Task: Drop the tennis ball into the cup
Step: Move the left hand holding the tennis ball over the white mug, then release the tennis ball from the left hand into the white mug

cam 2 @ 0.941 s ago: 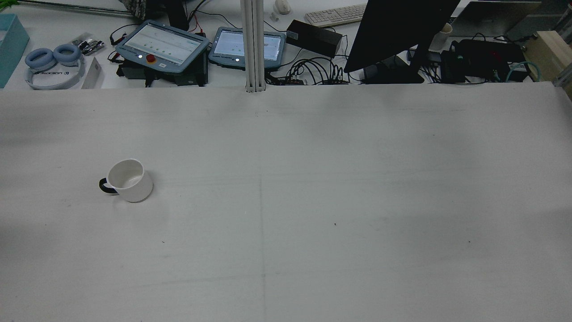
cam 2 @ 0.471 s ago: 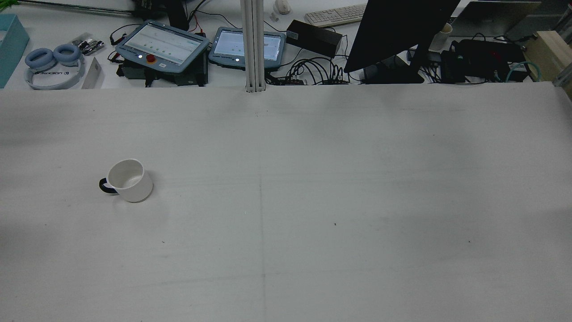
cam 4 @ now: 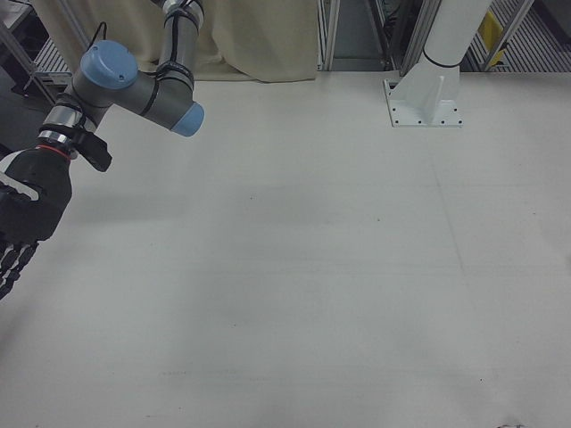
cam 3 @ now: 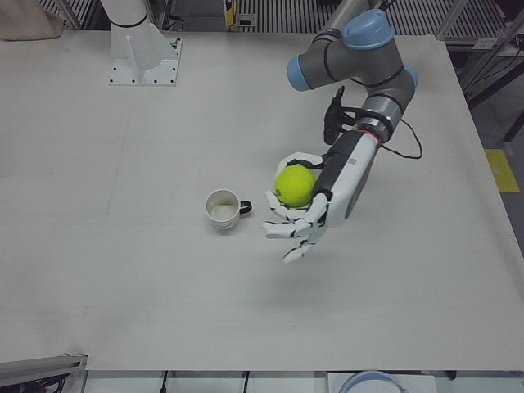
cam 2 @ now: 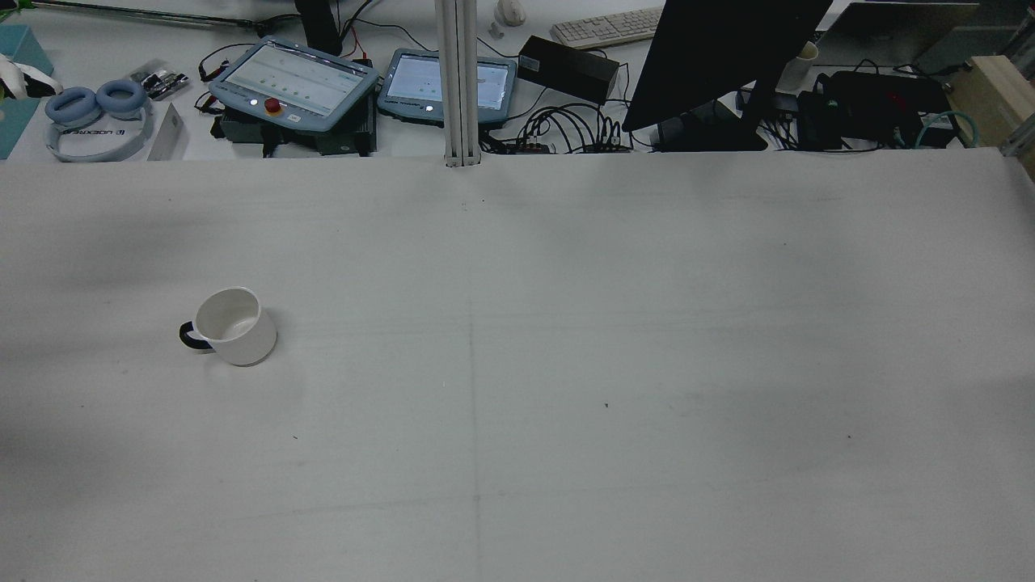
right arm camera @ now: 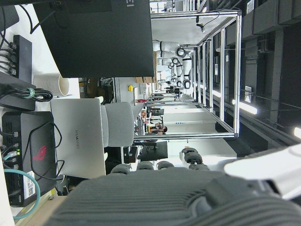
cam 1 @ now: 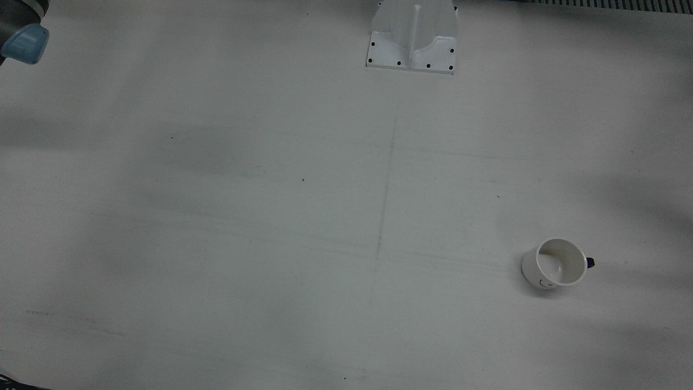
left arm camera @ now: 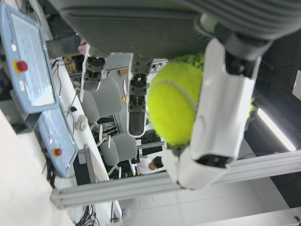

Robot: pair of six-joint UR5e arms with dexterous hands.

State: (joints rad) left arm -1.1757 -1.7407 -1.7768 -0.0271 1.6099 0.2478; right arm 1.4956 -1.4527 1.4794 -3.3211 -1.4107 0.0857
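A white cup [cam 3: 223, 210] with a dark handle stands upright and empty on the white table; it also shows in the front view [cam 1: 555, 264] and the rear view [cam 2: 230, 326]. My left hand [cam 3: 307, 209] is shut on the yellow-green tennis ball [cam 3: 295, 186] and holds it above the table, just right of the cup in the left-front view. The left hand view shows the ball [left arm camera: 174, 110] held between the fingers. My right hand [cam 4: 22, 218] hangs at the left edge of the right-front view, fingers stretched downward, holding nothing.
An arm pedestal [cam 1: 412, 35] is bolted to the table at the robot's side. Beyond the far edge in the rear view stand two teach pendants [cam 2: 295, 81], headphones [cam 2: 97, 117], a monitor [cam 2: 720, 56] and cables.
The cup has not moved. Things behind the table at the rear view's top left have shifted, and my left hand's white fingertips have come into view there.
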